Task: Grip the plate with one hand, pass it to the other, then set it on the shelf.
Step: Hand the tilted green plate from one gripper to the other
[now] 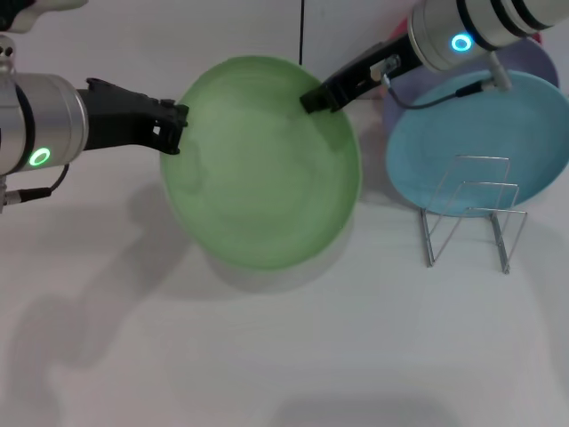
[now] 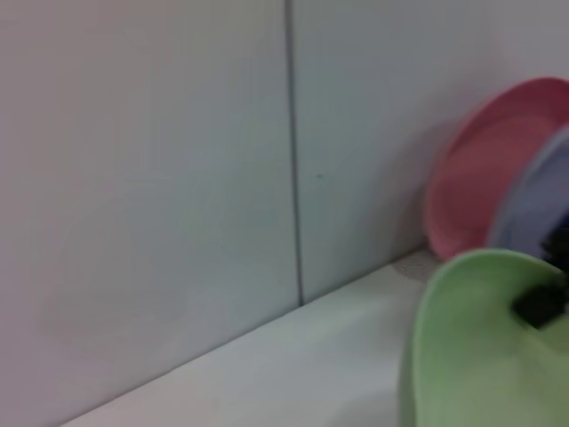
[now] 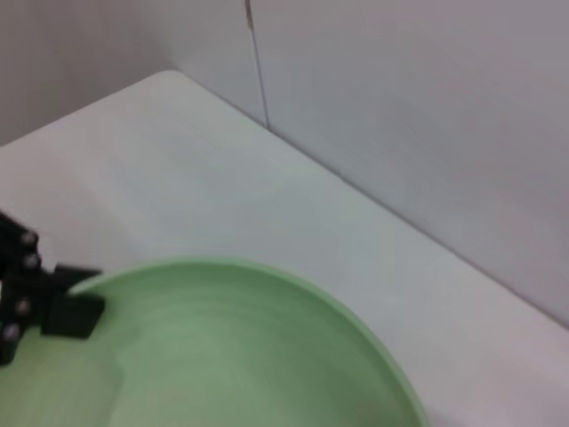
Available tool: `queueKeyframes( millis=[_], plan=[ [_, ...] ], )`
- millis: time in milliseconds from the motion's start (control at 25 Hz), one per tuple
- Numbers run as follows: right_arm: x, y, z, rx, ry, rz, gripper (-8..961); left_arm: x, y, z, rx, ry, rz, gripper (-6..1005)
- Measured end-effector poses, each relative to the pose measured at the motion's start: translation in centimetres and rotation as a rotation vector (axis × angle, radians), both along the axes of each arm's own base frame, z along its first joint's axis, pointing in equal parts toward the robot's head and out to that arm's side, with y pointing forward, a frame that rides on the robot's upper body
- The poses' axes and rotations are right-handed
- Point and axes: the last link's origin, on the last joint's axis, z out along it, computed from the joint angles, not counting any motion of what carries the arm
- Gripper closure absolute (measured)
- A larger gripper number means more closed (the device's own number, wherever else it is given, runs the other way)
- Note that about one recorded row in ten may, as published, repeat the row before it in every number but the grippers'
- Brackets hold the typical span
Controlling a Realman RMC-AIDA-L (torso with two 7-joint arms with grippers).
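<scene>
Round, shallow, light green matte plastic plate (image 1: 262, 165): held up above the white worktop (image 1: 284, 356), well to the left of the thin silver wire dish rack (image 1: 471, 209), tilted face-up toward the head camera. Black two-finger left gripper on the green-ringed silver arm (image 1: 175, 127) at the plate's left rim, fingers closed on that edge. Black right gripper on the blue-ringed arm (image 1: 313, 98) at the plate's upper right rim, fingers apparently pinching the edge, though grip firmness cannot be judged. Handover step in hand, probably at the point of both grippers on the plate. Next: left fingers to release and withdraw, then carry toward the rack, in front of the turquoise-blue plate (image 1: 484, 133) and lavender plate (image 1: 533, 55).
</scene>
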Motion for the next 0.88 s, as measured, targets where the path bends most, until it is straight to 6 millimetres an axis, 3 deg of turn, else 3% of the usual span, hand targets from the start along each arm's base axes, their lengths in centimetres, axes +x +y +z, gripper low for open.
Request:
queueKeyframes(
  millis=[200,560,800,880],
  plan=[
    [-0.6,-0.2,-0.3,-0.003,-0.025,0.019,861,1.0,-0.2,-0.3,-0.010,-0.016,-0.050,916],
    [-0.3,-0.3,-0.4,0.005,-0.039,0.018,862,1.6,-0.2,-0.3,-0.004,-0.025,-0.082,768],
    [-0.2,-0.3,-0.2,0.011,-0.044,0.014,862,1.7,-0.2,-0.2,-0.001,-0.025,-0.090,519],
    [-0.2,-0.3,-0.1,0.014,-0.043,0.016,862,1.9,-0.2,-0.1,0.003,-0.026,-0.094,310]
  ],
)
